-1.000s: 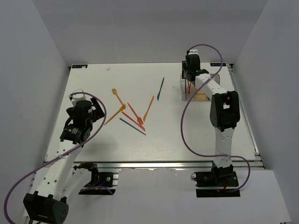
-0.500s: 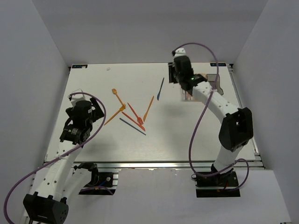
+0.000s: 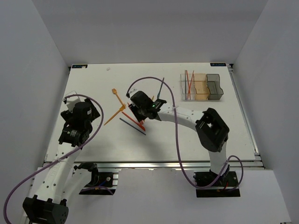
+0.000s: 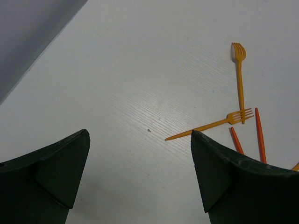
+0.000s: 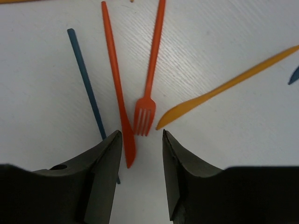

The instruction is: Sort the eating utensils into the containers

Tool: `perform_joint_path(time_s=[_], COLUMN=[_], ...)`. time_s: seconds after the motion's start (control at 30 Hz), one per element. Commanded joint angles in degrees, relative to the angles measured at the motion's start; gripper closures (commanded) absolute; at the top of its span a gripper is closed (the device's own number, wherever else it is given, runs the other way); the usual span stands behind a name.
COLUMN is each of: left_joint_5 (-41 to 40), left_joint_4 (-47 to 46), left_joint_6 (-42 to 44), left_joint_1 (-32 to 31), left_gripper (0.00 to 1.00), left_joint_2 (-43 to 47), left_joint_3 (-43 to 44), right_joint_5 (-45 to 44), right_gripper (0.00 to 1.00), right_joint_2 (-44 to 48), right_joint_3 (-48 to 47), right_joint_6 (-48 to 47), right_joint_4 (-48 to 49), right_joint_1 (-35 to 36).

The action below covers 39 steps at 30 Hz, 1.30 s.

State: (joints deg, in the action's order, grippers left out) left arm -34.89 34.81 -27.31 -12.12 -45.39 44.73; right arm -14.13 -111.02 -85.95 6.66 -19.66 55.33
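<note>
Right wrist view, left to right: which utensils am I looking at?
dark blue handle → red knife → red fork → orange knife → dark blue tip at the right edge

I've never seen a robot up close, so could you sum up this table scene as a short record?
Far right: three joined bins
Clear bin: holds red utensils
Loose: red fork, red knife, orange knife, two orange forks, two dark blue utensils
Right tool: open, empty, at red fork's tines
Left tool: open, empty, apart from utensils
</note>
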Motion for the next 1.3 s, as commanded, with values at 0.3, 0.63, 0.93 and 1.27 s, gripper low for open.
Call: perform_joint_path(time_s=[0.3, 0.63, 0.93, 1.27], left_joint_5=[0.0, 2.0, 1.8, 1.2], left_joint_4=[0.3, -0.3, -0.2, -0.2], left_joint_6=[0.1, 0.8, 0.8, 0.6], left_joint_1=[0.0, -0.1, -0.1, 0.0], left_gripper=[0.02, 0.02, 0.02, 0.02], left_joint_2=[1.0, 0.8, 1.5, 2.4], left_joint_3=[1.7, 1.5, 1.5, 1.3], right_joint_5=[5.1, 7.8, 5.8, 12.9], right_gripper=[0.58, 0.59, 0.93, 1.00], right_joint_2=[-12.8, -21.2, -21.9, -4.5], right_joint_3=[-14.9, -22.6, -20.0, -12.7], right_joint_6=[-2.4, -3.8, -3.8, 1.1], right_joint_4=[-4.1, -6.8, -7.4, -1.9], right_joint_1=[4.3, 4.4, 6.0, 5.9])
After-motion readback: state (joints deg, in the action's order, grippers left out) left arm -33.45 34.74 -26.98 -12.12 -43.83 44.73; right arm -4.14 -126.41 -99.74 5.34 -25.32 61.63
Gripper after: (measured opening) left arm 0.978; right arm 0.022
